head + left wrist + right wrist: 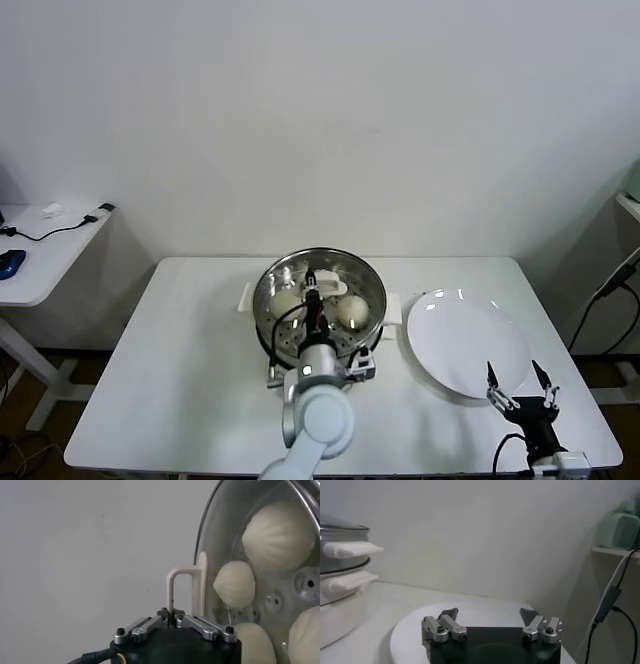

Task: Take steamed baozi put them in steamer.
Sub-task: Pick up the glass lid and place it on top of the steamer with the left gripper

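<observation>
The left claw (171, 614) pinched the lid (250, 555) handle above the steamer (370, 283); the right claw (520, 381) stood spread beside the plate (450, 345).

A white rectangular surface (190, 380) fills the lower half of the head view, standing against a pale wall. Near its centre, toward the far edge, sits the round shiny steel steamer (320, 300) on a white cooker base with side handles. Just beside it, toward the right of the frame, lies a flat round white plate (465, 345), its near edge reaching toward the front of the surface.
</observation>
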You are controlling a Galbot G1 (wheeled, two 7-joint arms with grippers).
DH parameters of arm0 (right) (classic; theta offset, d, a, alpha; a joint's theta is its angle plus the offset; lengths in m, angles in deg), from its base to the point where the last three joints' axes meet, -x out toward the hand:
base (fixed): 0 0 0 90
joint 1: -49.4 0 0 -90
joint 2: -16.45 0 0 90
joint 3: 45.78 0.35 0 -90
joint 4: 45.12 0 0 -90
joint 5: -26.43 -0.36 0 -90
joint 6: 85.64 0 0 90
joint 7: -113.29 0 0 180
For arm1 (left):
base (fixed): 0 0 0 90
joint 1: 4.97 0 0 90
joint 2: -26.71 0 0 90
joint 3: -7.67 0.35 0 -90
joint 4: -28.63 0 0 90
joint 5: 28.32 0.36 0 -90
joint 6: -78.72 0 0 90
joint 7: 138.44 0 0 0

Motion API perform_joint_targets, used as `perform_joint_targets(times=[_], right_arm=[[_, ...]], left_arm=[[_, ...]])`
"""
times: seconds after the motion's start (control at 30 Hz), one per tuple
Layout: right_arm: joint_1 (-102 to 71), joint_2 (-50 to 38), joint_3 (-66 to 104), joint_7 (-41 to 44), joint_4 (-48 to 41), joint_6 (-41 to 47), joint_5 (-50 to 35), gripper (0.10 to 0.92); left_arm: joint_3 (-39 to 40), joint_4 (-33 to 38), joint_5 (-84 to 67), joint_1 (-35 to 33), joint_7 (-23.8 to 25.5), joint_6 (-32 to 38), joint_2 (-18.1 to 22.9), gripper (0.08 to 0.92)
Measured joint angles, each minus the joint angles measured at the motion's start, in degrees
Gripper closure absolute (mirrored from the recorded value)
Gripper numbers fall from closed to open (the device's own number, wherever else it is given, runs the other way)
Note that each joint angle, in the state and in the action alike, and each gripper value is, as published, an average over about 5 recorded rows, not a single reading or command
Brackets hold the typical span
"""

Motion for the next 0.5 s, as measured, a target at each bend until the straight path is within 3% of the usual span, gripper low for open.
perform_joint_targets(times=[0.5], right_arm=[[-0.01,-0.10,-0.46,0.47,-0.05,-0.51,0.35,0.203]], left_arm=[[-0.17,-0.17,-0.06,-0.92,-1.60,0.52,0.00,0.859]])
